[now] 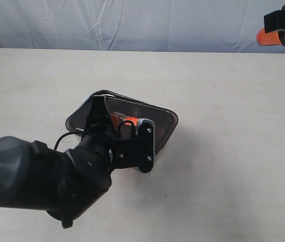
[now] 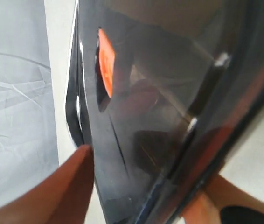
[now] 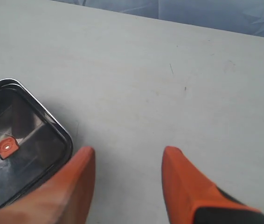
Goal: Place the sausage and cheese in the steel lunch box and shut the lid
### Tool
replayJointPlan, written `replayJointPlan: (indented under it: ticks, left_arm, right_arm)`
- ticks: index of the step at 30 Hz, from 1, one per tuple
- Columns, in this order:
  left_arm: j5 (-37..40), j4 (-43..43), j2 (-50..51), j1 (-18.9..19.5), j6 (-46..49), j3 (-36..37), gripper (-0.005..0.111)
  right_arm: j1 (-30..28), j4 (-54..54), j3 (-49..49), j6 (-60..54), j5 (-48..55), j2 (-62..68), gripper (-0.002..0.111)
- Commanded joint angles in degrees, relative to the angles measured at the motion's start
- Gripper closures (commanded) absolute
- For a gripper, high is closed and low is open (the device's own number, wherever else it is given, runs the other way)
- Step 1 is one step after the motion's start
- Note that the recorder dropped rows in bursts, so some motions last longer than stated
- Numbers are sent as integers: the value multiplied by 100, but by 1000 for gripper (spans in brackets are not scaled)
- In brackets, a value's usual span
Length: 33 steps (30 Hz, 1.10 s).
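The dark smoky lid (image 1: 152, 118) lies over the steel lunch box, whose silver rim (image 1: 100, 93) shows only at the far left corner. My left gripper (image 1: 126, 124) is down on the lid's near side. In the left wrist view its orange fingers (image 2: 71, 186) stand either side of the lid (image 2: 160, 107), open, and the lid's orange tab (image 2: 106, 60) shows. My right gripper (image 3: 128, 161) hangs open and empty over bare table, seen at the top right corner (image 1: 279, 31). The lid (image 3: 15, 149) sits well away from it. Sausage and cheese are hidden.
The pale table (image 1: 233, 166) spreads all round the box. A creased grey-blue cloth backdrop (image 1: 132, 22) runs along the far edge. My left arm's dark bulk (image 1: 37, 176) covers the near left of the table.
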Motion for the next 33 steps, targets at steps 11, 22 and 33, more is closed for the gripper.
replayJointPlan:
  ticks: [11, 22, 33]
  left_arm:
    - [-157, -652, -144, -12, 363, 111, 54]
    - [-210, -562, -436, -12, 466, 98, 54]
    - [-208, -540, -436, -12, 466, 98, 54]
  right_arm:
    - [-38, 788, 215, 691, 563, 150, 64]
    - [39, 5952, 3042, -1654, -530, 710, 64]
    - [792, 8015, 3454, -2935, -528, 1271, 64]
